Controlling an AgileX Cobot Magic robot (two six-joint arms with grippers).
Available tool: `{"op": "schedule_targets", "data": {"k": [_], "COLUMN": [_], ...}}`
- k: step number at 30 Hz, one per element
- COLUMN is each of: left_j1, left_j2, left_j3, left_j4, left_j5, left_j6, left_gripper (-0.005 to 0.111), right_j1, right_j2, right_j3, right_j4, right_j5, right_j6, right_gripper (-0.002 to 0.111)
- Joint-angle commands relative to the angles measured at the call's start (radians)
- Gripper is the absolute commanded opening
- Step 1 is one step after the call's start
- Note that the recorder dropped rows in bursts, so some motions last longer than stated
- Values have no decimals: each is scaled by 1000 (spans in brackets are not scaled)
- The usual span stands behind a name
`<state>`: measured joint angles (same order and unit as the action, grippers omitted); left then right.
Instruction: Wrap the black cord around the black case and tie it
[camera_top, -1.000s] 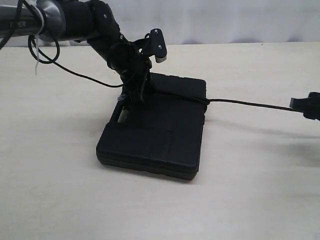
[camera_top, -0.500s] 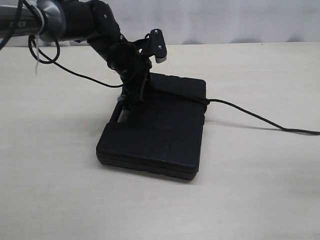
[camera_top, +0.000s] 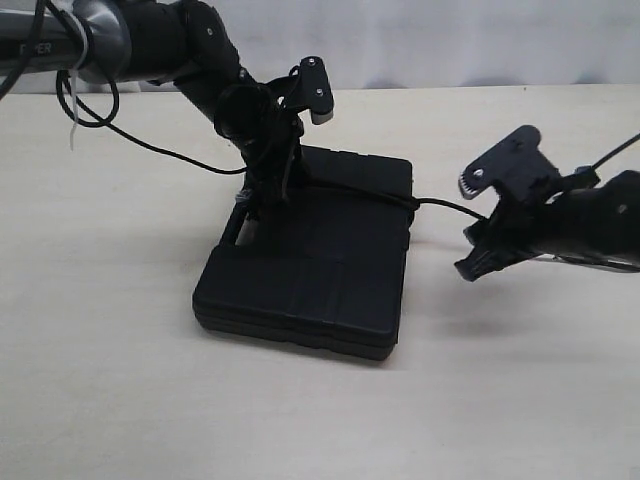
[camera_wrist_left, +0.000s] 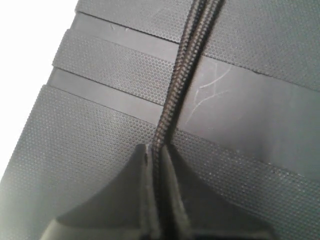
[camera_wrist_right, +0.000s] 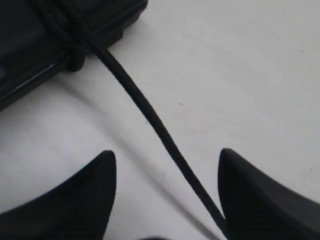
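Black plastic fills the middle of the exterior view: the black case lies flat on the pale bench, set back from its far edge, with its handle slot on its left-hand side. The black cord crosses the lid and goes over the case's right-hand side, where it leaves the case and runs out above the bench top. My left tool points down onto the lid by the handle end, and from here I cannot see its tips clearly. My right tool hangs just off the case's right-hand side with its two fingers spread apart, one high and one low, and the cord leads in between them.

From the left wrist, the left tool is closed tight on the black cord, with the braid pinched between the two pads. From the grip the cord runs straight across the dotted, ribbed lid of the black case, and a second strand lies alongside it farther on.

From the right wrist, the right tool stands about half open and grips nothing. The black cord comes off the edge of the black case, where it is looped around another strand. It then slants over the bare bench and passes between the fingers, close against one of them; I cannot tell whether it touches.
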<state>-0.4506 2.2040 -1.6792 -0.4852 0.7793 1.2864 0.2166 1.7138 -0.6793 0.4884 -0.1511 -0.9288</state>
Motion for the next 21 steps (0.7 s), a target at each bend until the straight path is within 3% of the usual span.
{"op": "schedule_targets", "data": {"k": [1, 6, 11, 15, 18, 21], "left_j1": [8, 8, 8, 8, 8, 8], "left_j2": [-14, -14, -14, -14, -14, -14], "left_j3": [2, 2, 2, 2, 2, 2], "left_j4": [-7, -9, -9, -9, -9, -8], "left_j5": [-4, -4, -4, -4, -4, -4], "left_j6": [-2, -2, -2, -2, -2, -2], "left_gripper": [0, 0, 0, 0, 0, 0], "right_j1": [66, 78, 78, 78, 78, 76], "right_j2": [82, 146, 214, 238, 240, 240], "right_j3": [-7, -7, -36, -53, -53, -53], "right_j4": [-10, -37, -37, -37, -15, 60], "right_j5": [-230, -355, -353, -362, -366, -367], "right_j6": [-38, -43, -43, -57, -104, -188], "right_gripper": [56, 56, 52, 30, 5, 4]}}
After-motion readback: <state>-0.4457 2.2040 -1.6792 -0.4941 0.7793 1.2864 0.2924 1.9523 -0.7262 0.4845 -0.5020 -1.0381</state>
